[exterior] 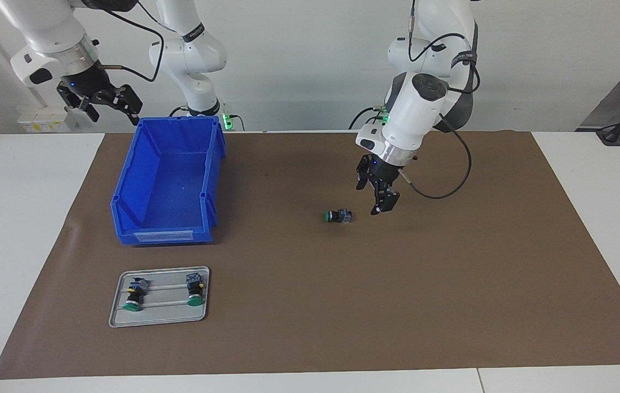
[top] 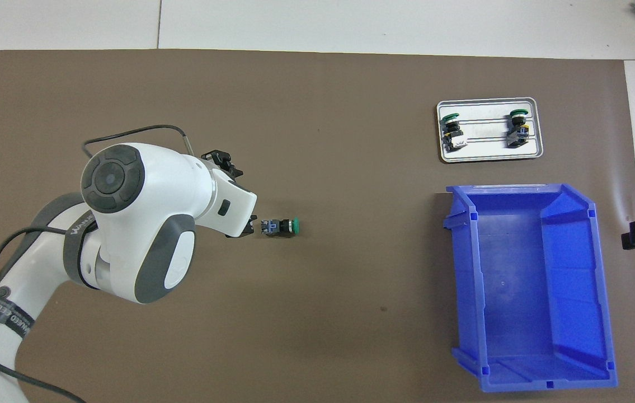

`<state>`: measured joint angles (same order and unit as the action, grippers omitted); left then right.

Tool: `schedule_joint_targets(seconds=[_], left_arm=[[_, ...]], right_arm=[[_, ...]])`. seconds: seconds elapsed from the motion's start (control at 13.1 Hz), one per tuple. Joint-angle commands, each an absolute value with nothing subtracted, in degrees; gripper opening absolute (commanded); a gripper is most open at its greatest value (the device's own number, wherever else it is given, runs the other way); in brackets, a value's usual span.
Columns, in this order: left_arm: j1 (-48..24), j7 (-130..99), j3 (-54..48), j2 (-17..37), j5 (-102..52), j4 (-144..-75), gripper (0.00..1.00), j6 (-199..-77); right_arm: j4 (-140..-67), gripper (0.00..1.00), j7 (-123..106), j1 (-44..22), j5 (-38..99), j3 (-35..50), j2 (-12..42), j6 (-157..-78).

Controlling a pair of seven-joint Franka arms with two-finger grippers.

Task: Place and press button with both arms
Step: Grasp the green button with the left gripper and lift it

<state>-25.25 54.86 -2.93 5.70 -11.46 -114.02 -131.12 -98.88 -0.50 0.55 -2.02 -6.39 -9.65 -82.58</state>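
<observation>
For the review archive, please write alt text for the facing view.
The left gripper hangs open beside a green-capped button lying on its side on the brown mat. The right gripper moves raised near the blue bin.

One button [exterior: 338,216] lay on its side on the mat [exterior: 452,284] covering the counter, mid-mat. The bin [exterior: 167,180] stood toward the right arm's end. The tray [exterior: 160,296], farther from the robots than the bin, carried two more buttons [exterior: 136,295] side by side, apart.
</observation>
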Motion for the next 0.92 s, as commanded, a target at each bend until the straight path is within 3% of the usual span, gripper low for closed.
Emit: schedule_joint_targets(seconds=[0.0,0.31,0.53,0.84], left_arm=[[-28.6,55.5,-1.8,8.5,-12.1,-115.3,0.91,-136.0],[-32.0,53.4,-1.7,13.9,-11.7,-114.7,0.88,-139.0],[-34.0,50.6,-1.7,16.8,-11.3,-114.9,0.87,-140.8],[-35.8,48.8,-1.5,19.0,-11.3,-115.0,0.84,-143.3]], right_arm=[[-94.9,1.00,-2.5,2.0,-1.1,-5.8,-7.4,-84.2],[-94.0,1.00,5.7,-0.7,-1.5,-4.9,-6.0,-88.2],[-96.5,1.00,8.6,-3.2,-1.1,-4.9,-7.3,-88.2],[-93.2,1.00,6.8,-3.3,-0.7,-4.9,-5.2,-86.7]])
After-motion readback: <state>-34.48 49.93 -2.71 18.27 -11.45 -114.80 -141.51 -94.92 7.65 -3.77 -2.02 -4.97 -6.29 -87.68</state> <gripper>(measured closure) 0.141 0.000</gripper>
